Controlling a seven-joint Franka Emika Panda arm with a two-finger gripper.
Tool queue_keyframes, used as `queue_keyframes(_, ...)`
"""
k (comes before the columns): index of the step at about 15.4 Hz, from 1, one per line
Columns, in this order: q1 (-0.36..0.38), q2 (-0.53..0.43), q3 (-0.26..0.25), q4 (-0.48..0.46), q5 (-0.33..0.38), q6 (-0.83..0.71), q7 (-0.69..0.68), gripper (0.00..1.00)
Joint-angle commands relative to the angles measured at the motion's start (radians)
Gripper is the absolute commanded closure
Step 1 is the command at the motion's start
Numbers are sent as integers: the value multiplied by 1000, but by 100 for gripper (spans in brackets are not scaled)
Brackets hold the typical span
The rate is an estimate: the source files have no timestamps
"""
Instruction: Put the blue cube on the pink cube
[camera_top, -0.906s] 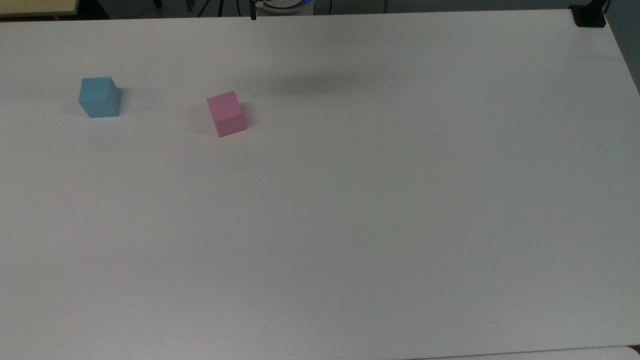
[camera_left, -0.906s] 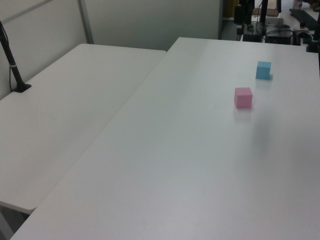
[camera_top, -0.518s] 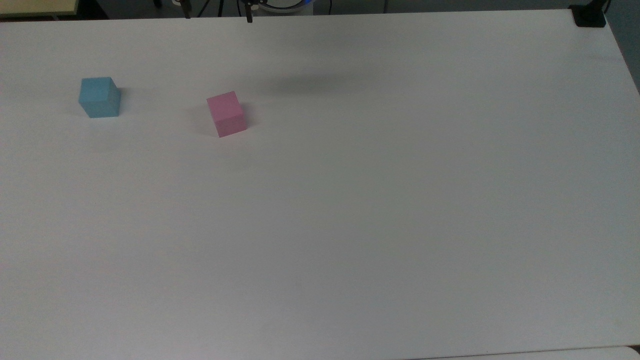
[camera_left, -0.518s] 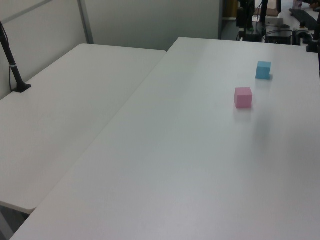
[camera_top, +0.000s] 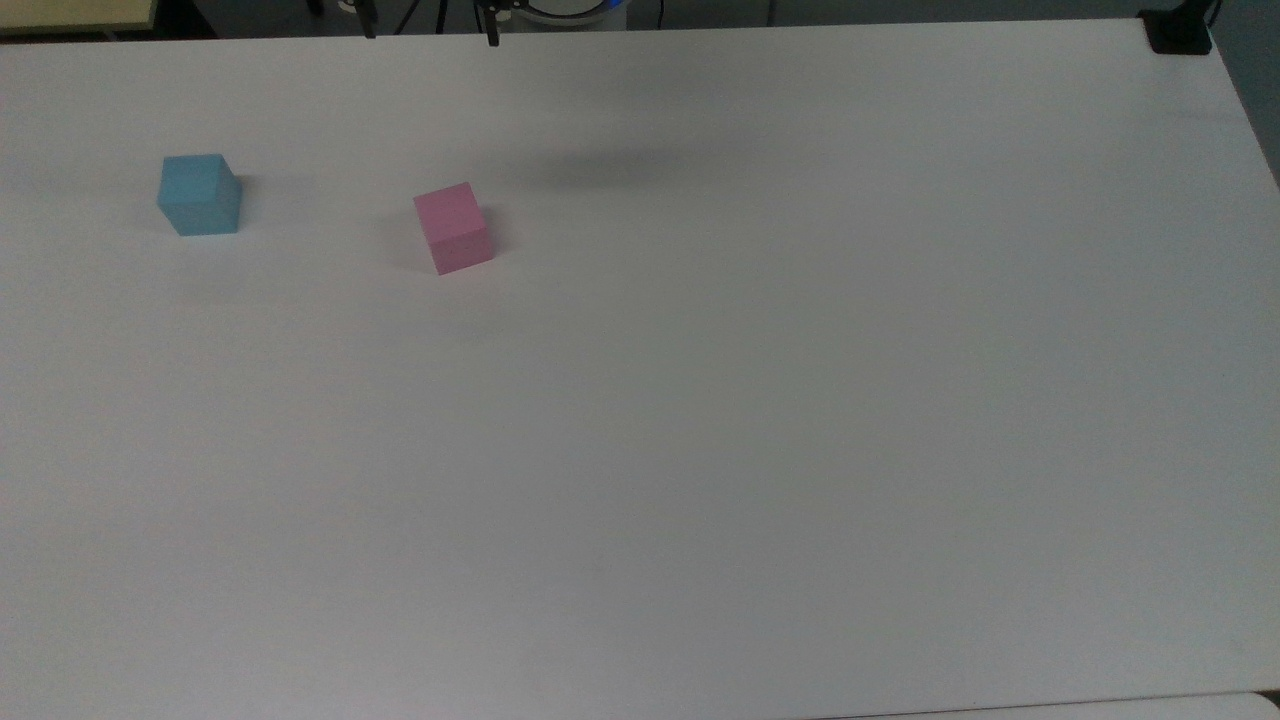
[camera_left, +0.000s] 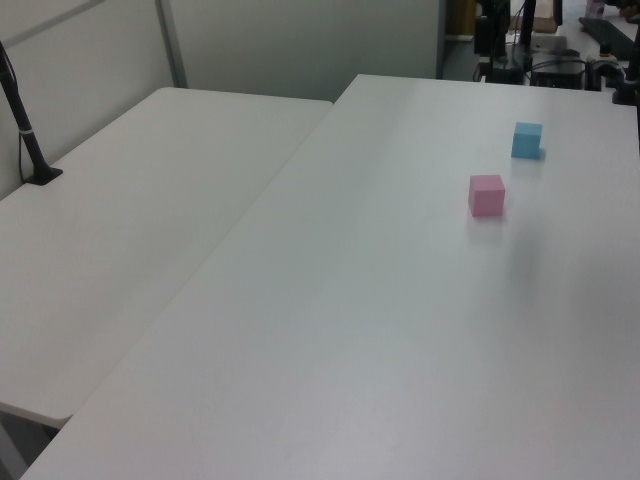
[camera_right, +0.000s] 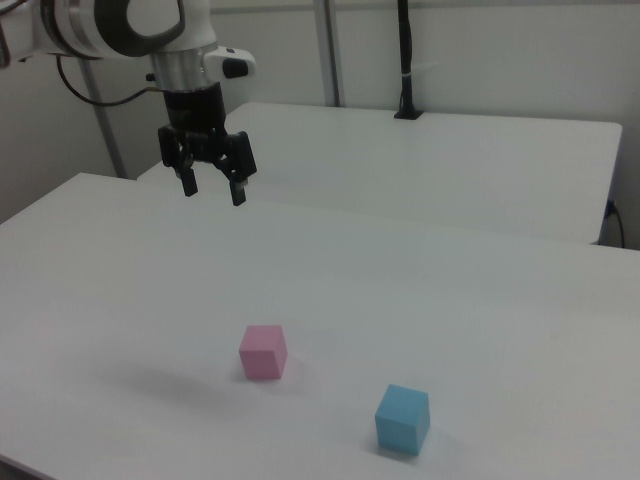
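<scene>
tool (camera_right: 213, 188) fingers apart, high over table (camera_right: 420, 290) | blue cube (camera_right: 402, 419) upright, apart from pink cube (camera_right: 263, 352)

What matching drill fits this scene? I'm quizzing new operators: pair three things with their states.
Column 1:
1. blue cube
2. pink cube
3. gripper

Column 2:
A. open, in the air above the table, holding nothing
B. on the table, nearest the right view's bottom edge
C. on the table, between the other two in the right view

Pairs: 1-B, 2-C, 3-A
</scene>
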Motion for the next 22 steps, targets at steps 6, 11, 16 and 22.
queue_keyframes(6, -6, -18, -219, -215, -7, 273, -240, 0)
queue_keyframes(11, -15, -6, -326, -362, -119, 432, -325, 0)
queue_keyframes(16, -52, 101, -394, -381, -127, 507, -424, 0)
queue_keyframes(22, -127, 247, -392, -387, -127, 638, -515, 0)
